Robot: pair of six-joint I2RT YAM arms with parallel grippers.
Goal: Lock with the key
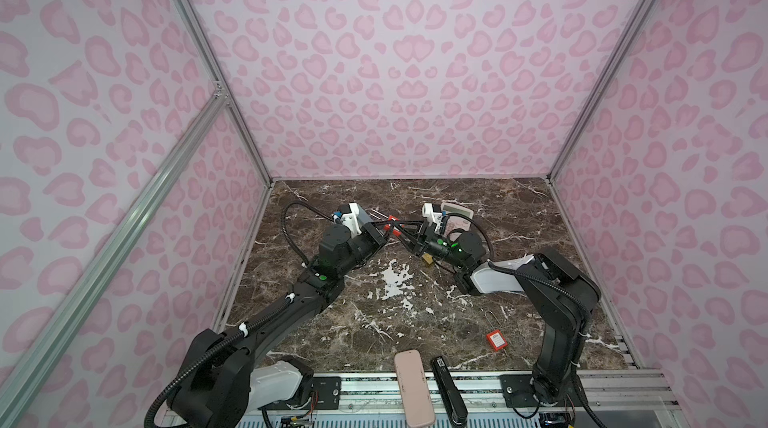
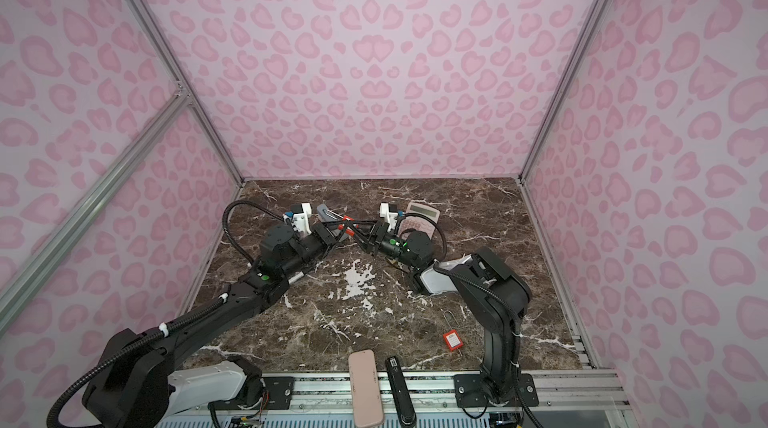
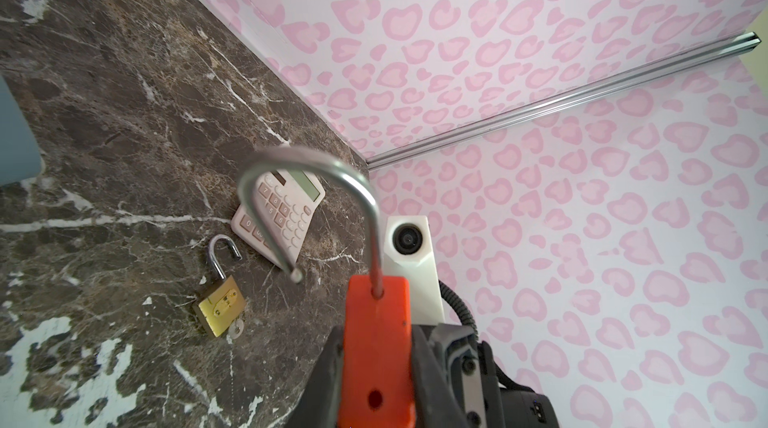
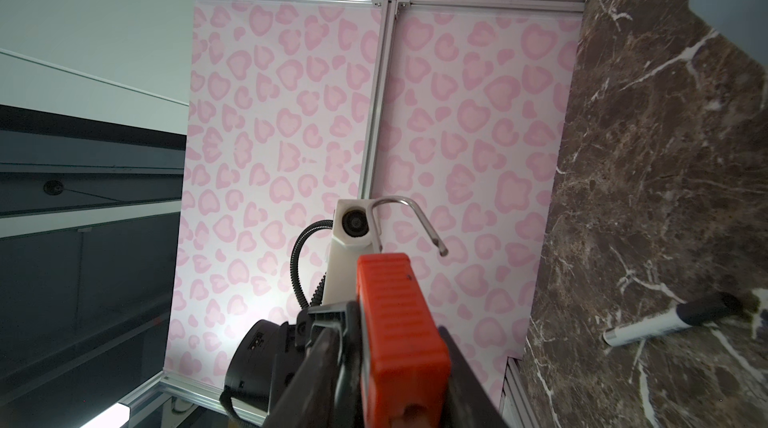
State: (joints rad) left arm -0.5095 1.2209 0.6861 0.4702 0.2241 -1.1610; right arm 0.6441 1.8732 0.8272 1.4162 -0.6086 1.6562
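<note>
Red padlock (image 4: 399, 313) mid-air over table (image 1: 415, 322) back, shackle (image 3: 299, 155) open. Body clamped in left gripper (image 3: 376, 347); right gripper (image 4: 395, 347) part open around it from opposite side. Brass lock (image 3: 220, 305) on table nearby, untouched

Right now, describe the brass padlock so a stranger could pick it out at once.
Start at the marble table and find the pink calculator toward the back. Beside it lies the brass padlock, shackle swung open. Its gold body sets it apart from the held red padlock and the spare red padlock.
</note>
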